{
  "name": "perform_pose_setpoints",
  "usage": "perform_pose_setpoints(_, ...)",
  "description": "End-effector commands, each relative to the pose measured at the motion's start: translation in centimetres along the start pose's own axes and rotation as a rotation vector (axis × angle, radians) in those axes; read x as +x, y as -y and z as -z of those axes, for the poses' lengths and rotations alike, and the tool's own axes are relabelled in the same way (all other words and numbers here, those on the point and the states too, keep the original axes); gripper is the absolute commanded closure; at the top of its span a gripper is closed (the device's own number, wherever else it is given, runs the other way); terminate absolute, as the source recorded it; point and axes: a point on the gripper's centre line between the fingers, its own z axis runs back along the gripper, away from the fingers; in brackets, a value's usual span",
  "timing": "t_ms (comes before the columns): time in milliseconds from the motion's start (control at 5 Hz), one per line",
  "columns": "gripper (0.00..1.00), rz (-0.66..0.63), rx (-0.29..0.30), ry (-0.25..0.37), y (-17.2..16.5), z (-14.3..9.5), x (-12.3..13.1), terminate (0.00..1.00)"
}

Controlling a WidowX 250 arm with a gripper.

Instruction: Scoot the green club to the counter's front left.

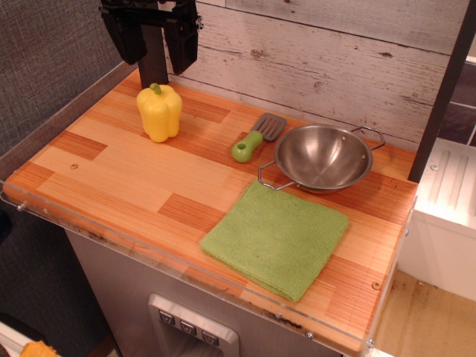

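Observation:
The green club is a flat, square, light-green knitted cloth [275, 238] lying at the front right of the wood-plank counter [111, 175], just in front of the steel bowl. My gripper [152, 33] hangs high above the counter's back left corner, over the yellow pepper and far from the cloth. Its two black fingers are apart and hold nothing.
A yellow bell pepper [160, 111] stands at the back left. A grey spatula with a green handle [256, 137] lies beside a steel bowl [323, 156] at the back right. A clear plastic rim [193, 271] edges the counter. A white plank wall stands behind.

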Motion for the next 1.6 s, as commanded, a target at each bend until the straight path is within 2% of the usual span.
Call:
perform_pose_setpoints(0, 0.0, 0.0, 0.0, 0.0, 0.0, 0.0, 0.0, 0.0)
perform_pose_setpoints(200, 0.0, 0.056, 0.002, -0.02, 3.5, 1.7, -1.0, 0.0)
perform_pose_setpoints(400, 0.0, 0.094, 0.018, -0.007, 6.7, 3.1, -2.0, 0.0)
perform_pose_setpoints(600, 0.0, 0.067, 0.022, 0.004, 9.5, 4.8, -2.8, 0.0)
perform_pose_setpoints(1200, 0.0, 0.158, 0.047, -0.01, 14.8, 9.7, -4.1, 0.0)
perform_pose_setpoints(1400, 0.0, 0.154, 0.062, -0.033, 15.2, 11.4, -4.7, 0.0)
